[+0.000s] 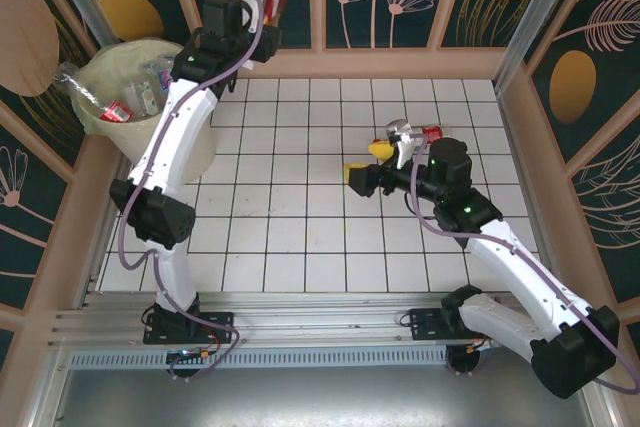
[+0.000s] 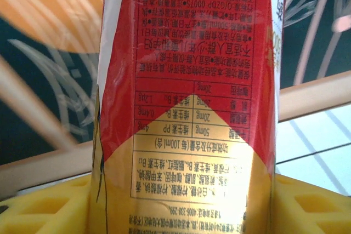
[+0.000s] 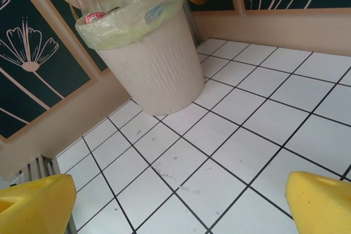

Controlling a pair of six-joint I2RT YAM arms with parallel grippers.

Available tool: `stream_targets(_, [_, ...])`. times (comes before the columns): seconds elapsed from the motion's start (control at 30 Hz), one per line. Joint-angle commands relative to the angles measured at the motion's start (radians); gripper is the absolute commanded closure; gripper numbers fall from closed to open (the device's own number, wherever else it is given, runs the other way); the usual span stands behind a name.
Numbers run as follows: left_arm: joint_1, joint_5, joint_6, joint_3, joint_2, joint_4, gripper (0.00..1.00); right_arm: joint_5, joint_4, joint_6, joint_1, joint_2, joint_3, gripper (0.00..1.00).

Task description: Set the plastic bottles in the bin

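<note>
We see the left gripper (image 2: 181,215) pinching a red-labelled bottle (image 2: 186,80), its yellow fingers (image 2: 49,206) pressed to both sides. It is held up by the far wall, near the bin (image 1: 100,125). The red-and-gold label carries dense Chinese print; we can read "100ml" and "20mg" but no brand. Cap and base are cut off. The right gripper (image 3: 175,206) is spread wide over bare tiles, holding nothing. 1 loose bottle (image 1: 428,133) lies beside its wrist, partly hidden. Labels on the bottles (image 1: 125,107) inside the bin are too small to read.
</note>
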Motion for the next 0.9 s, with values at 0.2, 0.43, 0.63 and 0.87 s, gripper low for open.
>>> stream_targets(0.2, [0.023, -0.416, 0.159, -0.214, -0.199, 0.000, 0.36, -0.061, 0.079, 0.008, 0.013, 0.015, 0.017, 0.02])
stream_targets(0.43, [0.129, -0.465, 0.168, -0.374, -0.313, 0.039, 0.37, -0.096, 0.117, 0.014, 0.026, 0.044, 0.020, 0.01])
stream_targets(0.63, [0.248, -0.420, 0.141, -0.375, -0.320, 0.058, 0.38, -0.103, 0.130, 0.015, 0.042, 0.052, 0.016, 0.02])
stream_targets(0.87, [0.269, -0.439, 0.044, -0.340, -0.254, -0.017, 0.38, -0.088, 0.117, 0.004, 0.042, 0.042, 0.012, 0.02])
